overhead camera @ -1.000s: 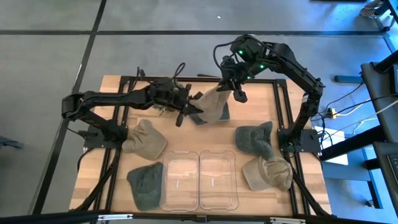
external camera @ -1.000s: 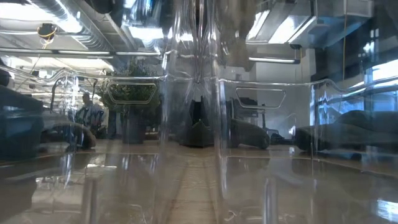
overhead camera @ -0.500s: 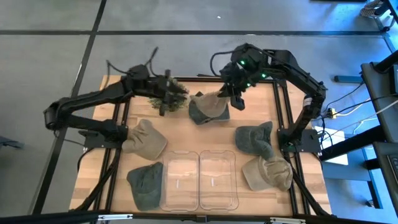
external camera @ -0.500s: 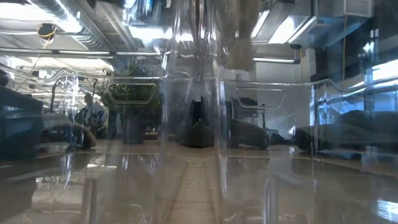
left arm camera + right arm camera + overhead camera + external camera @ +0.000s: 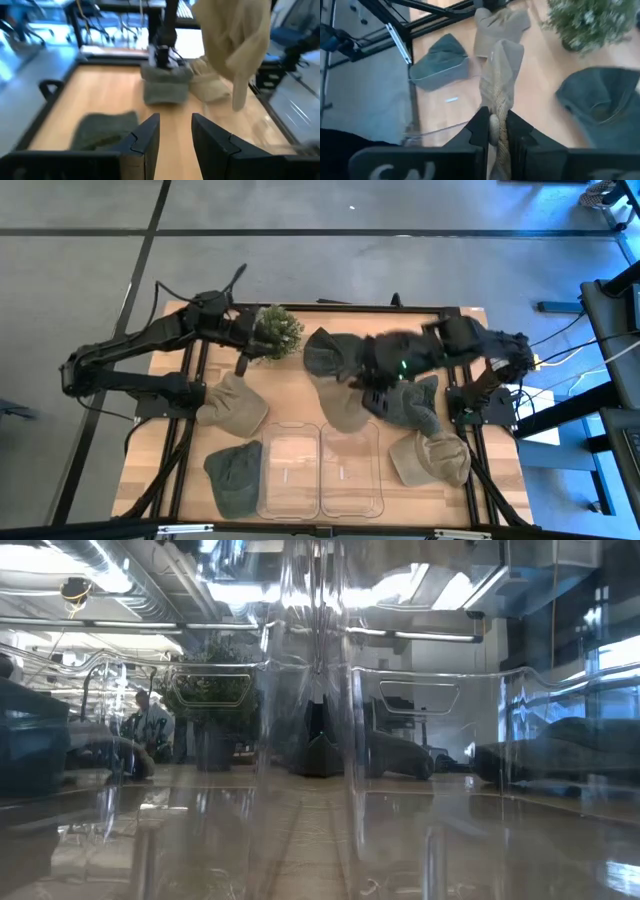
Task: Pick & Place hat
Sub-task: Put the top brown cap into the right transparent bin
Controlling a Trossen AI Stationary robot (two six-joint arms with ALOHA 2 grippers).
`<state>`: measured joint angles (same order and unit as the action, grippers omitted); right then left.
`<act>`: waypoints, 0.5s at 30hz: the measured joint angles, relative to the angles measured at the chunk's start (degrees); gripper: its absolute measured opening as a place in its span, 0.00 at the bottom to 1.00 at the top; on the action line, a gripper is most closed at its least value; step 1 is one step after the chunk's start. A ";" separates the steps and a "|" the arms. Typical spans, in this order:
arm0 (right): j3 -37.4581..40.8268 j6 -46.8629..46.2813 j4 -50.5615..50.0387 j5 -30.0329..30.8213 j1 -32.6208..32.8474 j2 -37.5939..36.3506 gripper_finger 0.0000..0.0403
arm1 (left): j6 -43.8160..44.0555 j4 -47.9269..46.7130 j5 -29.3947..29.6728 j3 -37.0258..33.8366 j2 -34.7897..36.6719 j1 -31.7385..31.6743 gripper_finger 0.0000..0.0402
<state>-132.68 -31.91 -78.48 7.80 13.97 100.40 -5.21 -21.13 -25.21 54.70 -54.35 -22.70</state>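
Tan hat (image 5: 345, 412) hanging in the air over the far edge of the right bin (image 5: 350, 468), pinched in the closed fingers (image 5: 481, 131) of the right gripper (image 5: 375, 392); cloth squeezed between them in the right wrist view. Just beyond, away from the bins, a dark green hat (image 5: 328, 352) flat on the surface (image 5: 290, 395). Left gripper (image 5: 245, 360) off to that hat's left, beside the plant (image 5: 278, 332), fingers (image 5: 147, 134) parted, nothing between them. More hats around the bins: tan (image 5: 232, 405) and green (image 5: 235, 472) left, green (image 5: 410, 406) and tan (image 5: 432, 460) right.
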 joint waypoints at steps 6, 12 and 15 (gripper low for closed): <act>0.00 -8.49 0.26 8.97 9.23 2.03 0.09 | 0.00 -1.32 0.02 0.00 -0.15 4.89 0.28; 0.00 -10.78 0.29 17.61 14.85 6.59 0.09 | 0.00 -1.00 0.02 0.00 -0.15 8.57 0.27; 0.02 -11.39 -0.28 18.03 16.19 8.25 0.09 | 0.00 -1.01 0.02 0.00 -0.15 9.70 0.27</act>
<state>-132.66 -43.30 -78.76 25.83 30.16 108.65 -5.21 -22.14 -25.19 54.70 -54.50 -13.00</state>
